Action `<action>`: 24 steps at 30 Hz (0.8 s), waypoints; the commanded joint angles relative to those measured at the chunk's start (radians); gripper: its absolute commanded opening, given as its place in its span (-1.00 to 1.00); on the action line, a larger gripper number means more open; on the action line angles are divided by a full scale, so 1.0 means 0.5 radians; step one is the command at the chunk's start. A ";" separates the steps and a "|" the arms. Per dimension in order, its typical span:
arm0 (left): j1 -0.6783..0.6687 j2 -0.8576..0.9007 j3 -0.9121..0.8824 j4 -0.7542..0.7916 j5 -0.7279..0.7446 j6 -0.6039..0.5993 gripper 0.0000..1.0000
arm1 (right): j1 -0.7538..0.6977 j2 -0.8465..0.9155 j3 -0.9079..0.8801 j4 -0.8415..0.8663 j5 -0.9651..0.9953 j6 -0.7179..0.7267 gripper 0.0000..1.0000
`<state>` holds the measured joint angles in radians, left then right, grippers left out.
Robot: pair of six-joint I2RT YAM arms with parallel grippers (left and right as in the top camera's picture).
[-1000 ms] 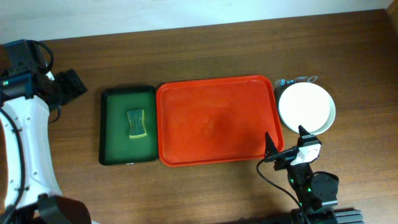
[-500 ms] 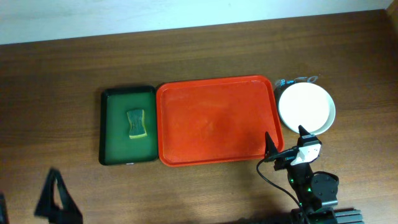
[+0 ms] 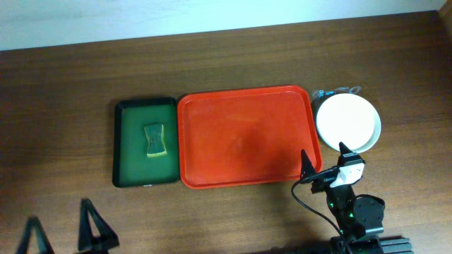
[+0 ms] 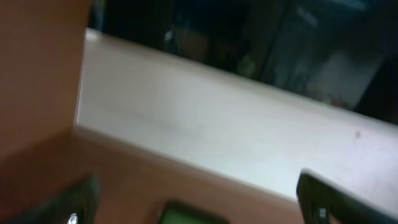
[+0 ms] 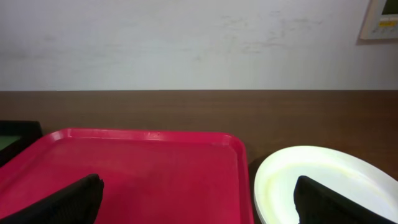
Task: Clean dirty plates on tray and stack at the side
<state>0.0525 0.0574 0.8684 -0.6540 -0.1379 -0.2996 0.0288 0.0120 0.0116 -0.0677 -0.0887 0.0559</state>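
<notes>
This looks like a robotics lab or test room rather than a real kitchen. A dark wooden table (image 3: 233,56) stands against a plain white wall (image 5: 186,43) with a small pale control panel (image 5: 380,18) mounted on it (of the thermostat kind). A cabled robot arm (image 3: 357,212) sits at the table's near edge. The kitchen things are few and laid out neatly like a staged set: an orange tray (image 3: 244,137), a green tray (image 3: 131,152) with one sponge (image 3: 155,140), and stacked plates (image 3: 346,121). The left wrist view is blurred; its dark background may hold shelves or equipment.
</notes>
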 commanded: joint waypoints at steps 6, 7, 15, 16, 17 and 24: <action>-0.009 -0.103 -1.028 1.704 0.323 -0.006 0.98 | 0.008 -0.015 -0.012 -0.007 -0.018 0.023 0.97; -0.009 -0.103 -1.126 1.780 0.323 -0.006 0.98 | 0.008 -0.015 -0.012 -0.007 -0.018 0.023 0.97; -0.009 -0.103 -1.621 1.845 0.315 -0.005 0.98 | 0.008 -0.015 -0.012 -0.007 -0.018 0.023 0.97; -0.009 -0.103 -1.654 1.842 0.315 -0.005 0.99 | 0.008 -0.015 -0.012 -0.007 -0.018 0.023 0.97; -0.009 -0.103 -1.678 1.825 0.316 -0.005 0.98 | 0.008 -0.015 -0.012 -0.007 -0.018 0.023 0.97; -0.011 -0.104 -1.719 1.146 0.339 0.259 0.98 | 0.008 -0.015 -0.012 -0.007 -0.018 0.023 0.97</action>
<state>0.0525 0.0116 0.0128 -0.0696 0.0120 -0.2817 0.0288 0.0113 0.0113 -0.0673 -0.0887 0.0566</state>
